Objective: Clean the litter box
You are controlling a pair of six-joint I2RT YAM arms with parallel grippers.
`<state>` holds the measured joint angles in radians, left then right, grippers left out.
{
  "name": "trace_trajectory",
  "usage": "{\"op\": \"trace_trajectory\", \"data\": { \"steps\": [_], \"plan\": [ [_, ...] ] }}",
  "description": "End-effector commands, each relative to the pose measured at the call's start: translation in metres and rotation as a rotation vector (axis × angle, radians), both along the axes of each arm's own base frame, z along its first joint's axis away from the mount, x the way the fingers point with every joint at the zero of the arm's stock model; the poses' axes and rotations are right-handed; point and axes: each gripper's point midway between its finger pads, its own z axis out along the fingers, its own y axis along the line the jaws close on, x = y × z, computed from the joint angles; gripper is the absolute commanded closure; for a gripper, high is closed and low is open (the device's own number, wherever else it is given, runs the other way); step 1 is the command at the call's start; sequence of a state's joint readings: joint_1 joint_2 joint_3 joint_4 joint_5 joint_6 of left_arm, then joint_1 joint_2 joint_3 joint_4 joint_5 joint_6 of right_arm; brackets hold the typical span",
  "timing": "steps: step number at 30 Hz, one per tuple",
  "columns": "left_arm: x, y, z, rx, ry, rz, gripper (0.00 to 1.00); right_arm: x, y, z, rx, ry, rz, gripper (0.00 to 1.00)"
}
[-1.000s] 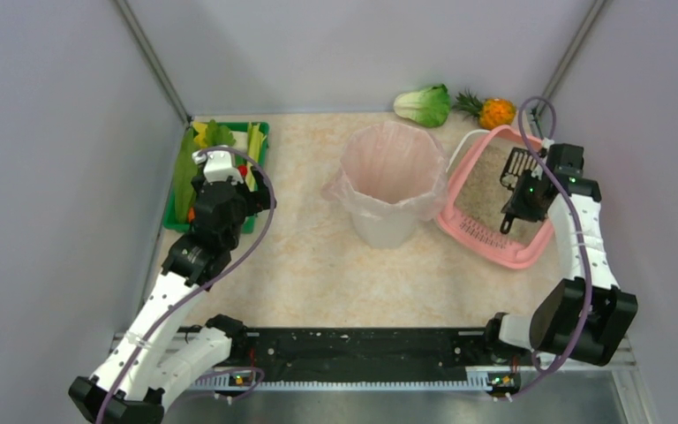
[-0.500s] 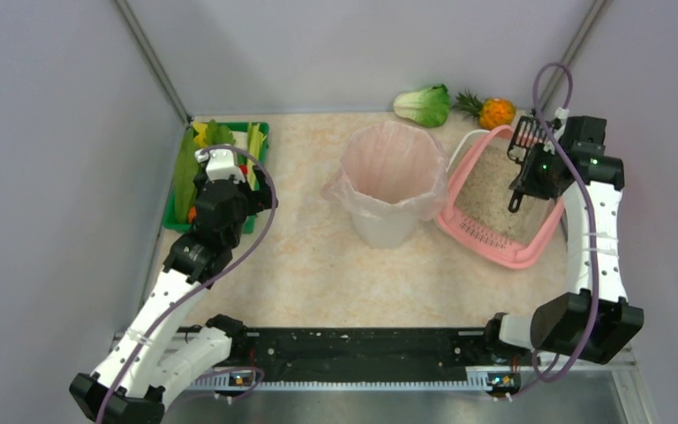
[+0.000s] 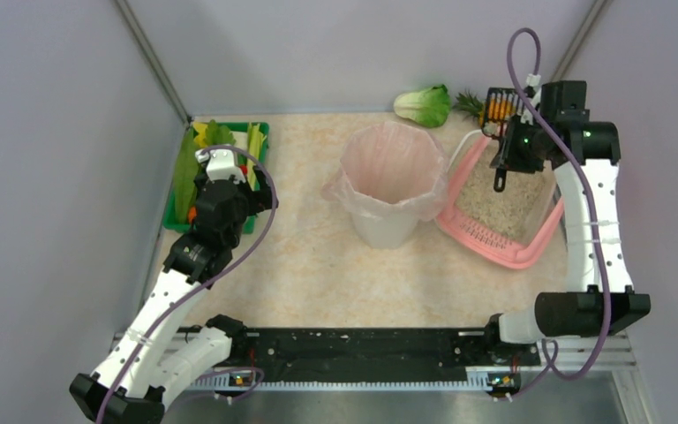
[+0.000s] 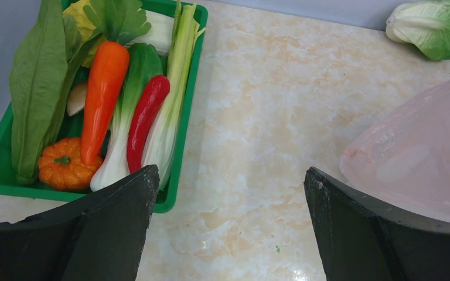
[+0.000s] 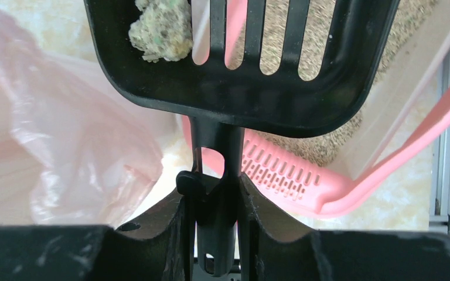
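Note:
The pink litter box [image 3: 530, 252] with beige granules sits at the right of the table, its slotted edge strip [image 5: 272, 170] showing in the right wrist view. My right gripper [image 3: 510, 150] is shut on the handle of a black slotted scoop [image 5: 240, 70], held high over the box's far end. A pale clump [image 5: 159, 26] lies in the scoop's left corner. The scoop head [image 3: 497, 104] is up near the pineapple. My left gripper [image 3: 221, 199] is open and empty by the green tray, fingertips [image 4: 129, 205] apart over bare table.
A white bin with pink liner [image 3: 392, 181] stands mid-table, left of the litter box. A green vegetable tray [image 3: 260, 132] sits at the back left. A cabbage [image 3: 424, 104] and a pineapple [image 3: 470, 103] lie by the back wall. Grey walls close both sides.
My right arm has lifted the scoop out of the granules and carried it up and toward the back and left. The left arm has not moved.

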<state>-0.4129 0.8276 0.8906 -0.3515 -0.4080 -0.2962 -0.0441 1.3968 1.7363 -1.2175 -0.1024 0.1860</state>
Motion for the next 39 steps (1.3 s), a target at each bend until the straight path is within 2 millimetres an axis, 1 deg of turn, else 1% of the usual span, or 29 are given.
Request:
{"op": "trace_trajectory", "data": {
  "steps": [1, 5, 8, 15, 20, 22, 26, 30, 36, 39],
  "plan": [
    [0.003, -0.002, 0.024, -0.038, -0.067, -0.001, 0.01, -0.002, 0.022, 0.029, -0.03, -0.046, 0.066, 1.0],
    [0.002, -0.003, 0.022, -0.047, -0.063, -0.005, 0.01, -0.003, 0.046, 0.041, -0.049, -0.055, 0.143, 1.0],
    [0.002, -0.003, 0.021, -0.049, -0.062, -0.004, 0.01, -0.004, 0.064, 0.045, -0.093, -0.048, 0.209, 1.0],
    [0.001, -0.002, 0.02, -0.047, -0.062, -0.001, 0.01, -0.008, 0.106, 0.049, -0.242, -0.066, 0.359, 1.0],
    [0.001, -0.001, 0.021, -0.044, -0.064, 0.002, 0.01, -0.015, 0.131, 0.053, -0.403, -0.123, 0.456, 1.0],
    [0.001, -0.001, 0.021, -0.043, -0.063, 0.003, 0.01, -0.017, 0.135, 0.053, -0.499, -0.144, 0.481, 1.0],
    [0.002, -0.003, 0.02, -0.045, -0.062, -0.003, 0.01, -0.019, 0.129, 0.056, -0.749, -0.18, 0.482, 1.0],
    [0.002, -0.003, 0.02, -0.048, -0.063, -0.002, 0.01, -0.02, 0.12, 0.06, -0.883, -0.194, 0.451, 1.0],
    [0.0, -0.002, 0.019, -0.045, -0.063, -0.001, 0.01, -0.026, 0.101, 0.075, -1.115, -0.226, 0.433, 1.0],
    [0.001, -0.002, 0.018, -0.047, -0.063, 0.0, 0.01, -0.029, 0.101, 0.081, -1.209, -0.238, 0.459, 1.0]
  ]
}}
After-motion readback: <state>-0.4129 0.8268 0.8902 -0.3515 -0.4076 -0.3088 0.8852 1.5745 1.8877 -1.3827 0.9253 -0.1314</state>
